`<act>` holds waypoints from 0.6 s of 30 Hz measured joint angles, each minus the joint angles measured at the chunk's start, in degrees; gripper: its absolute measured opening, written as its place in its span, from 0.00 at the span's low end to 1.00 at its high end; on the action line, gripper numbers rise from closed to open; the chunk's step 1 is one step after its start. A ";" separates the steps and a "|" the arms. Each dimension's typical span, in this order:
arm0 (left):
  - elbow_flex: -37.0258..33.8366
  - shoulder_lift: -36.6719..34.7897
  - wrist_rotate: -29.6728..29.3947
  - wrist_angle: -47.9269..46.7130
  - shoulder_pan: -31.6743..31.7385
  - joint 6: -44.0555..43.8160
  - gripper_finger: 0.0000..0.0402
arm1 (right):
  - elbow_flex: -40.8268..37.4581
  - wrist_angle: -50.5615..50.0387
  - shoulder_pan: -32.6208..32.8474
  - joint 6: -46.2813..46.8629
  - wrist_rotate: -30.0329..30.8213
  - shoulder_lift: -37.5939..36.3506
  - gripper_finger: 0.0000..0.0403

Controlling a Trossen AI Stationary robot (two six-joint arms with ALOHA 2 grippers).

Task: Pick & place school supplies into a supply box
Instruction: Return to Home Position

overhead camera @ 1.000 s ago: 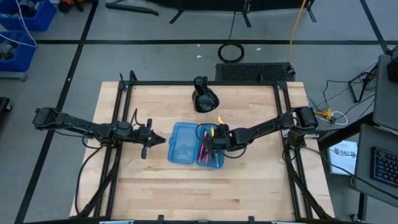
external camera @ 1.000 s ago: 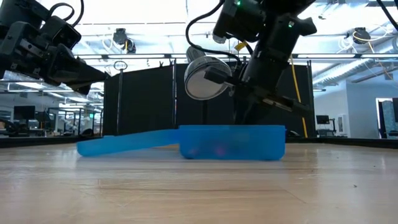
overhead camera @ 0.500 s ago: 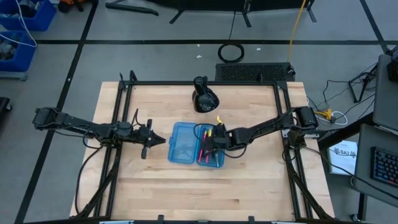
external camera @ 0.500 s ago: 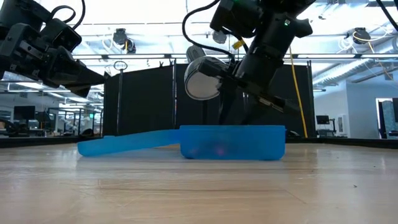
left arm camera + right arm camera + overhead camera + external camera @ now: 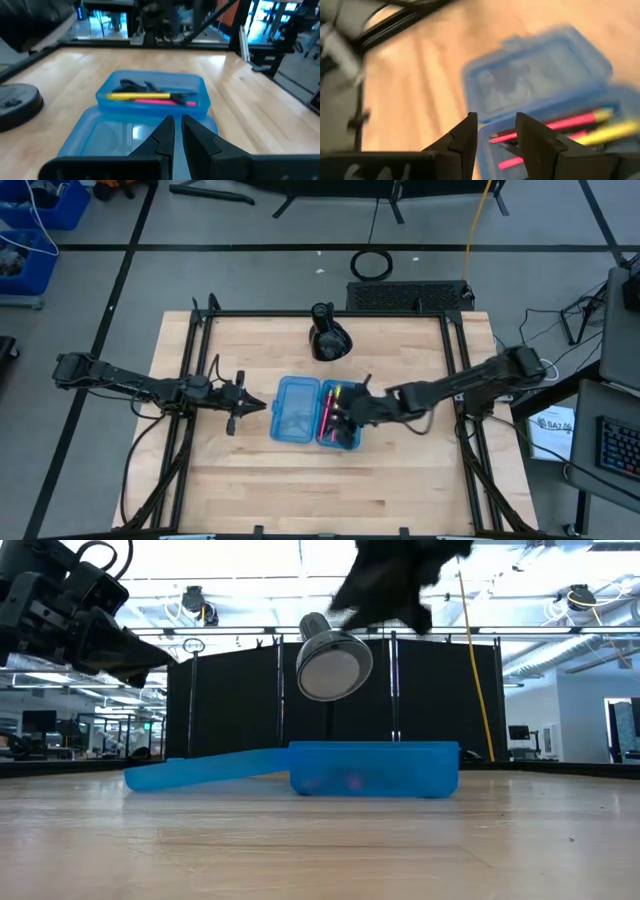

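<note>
Pale wood tabletop (image 5: pixel 300 480) w/ a black frame is being viewed from above, grey floor around it. At far left, the left arm is being stretched toward the centre. Its left gripper (image 5: pixel 258 403) is being held above the wood just beside the supply box (image 5: pixel 295 412), not touching it. In the left wrist view its fingers (image 5: pixel 162 137) are being pressed nearly together, w/ only a sliver of gap & nothing betw. them.

Next over, the box is being shown open & flat: lid half on the left side, tray half on the right. Inside the tray, a yellow pen (image 5: pixel 145 95) & a pink pen (image 5: pixel 165 101) are being seen lying lengthwise, side by side. Dark items (image 5: pixel 135 84) are lying behind them, too small to id.

Toward the table's rear edge, a black rounded object (image 5: pixel 330 340) is standing well apart from the box.

Further right, the right gripper (image 5: pixel 352 412) is being held over the tray's outer edge, above the pens. Per the right wrist view its fingers (image 5: pixel 465 137) are being spread apart, empty. The right arm is being seen reaching back to the table's right side; in the low view it's blurred.
</note>
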 joint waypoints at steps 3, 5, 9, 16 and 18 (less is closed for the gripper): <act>-0.01 -0.02 0.02 1.26 0.00 0.00 0.09 | -0.12 0.11 2.72 -11.72 1.18 -3.44 0.31; -0.01 -0.02 -0.02 2.21 0.00 0.17 0.09 | -0.79 -0.11 3.98 -15.96 2.15 -5.55 0.30; 0.41 -0.04 0.30 4.61 -0.12 3.56 0.09 | -4.14 1.23 6.87 -24.07 4.72 -11.01 0.21; 14.80 0.01 -10.44 -18.55 -3.87 6.26 0.03 | -18.26 5.15 14.30 -32.52 15.32 -26.27 0.03; 21.10 0.05 -15.08 -30.30 -5.39 7.35 0.01 | -24.15 7.60 15.47 -32.39 15.41 -31.73 0.01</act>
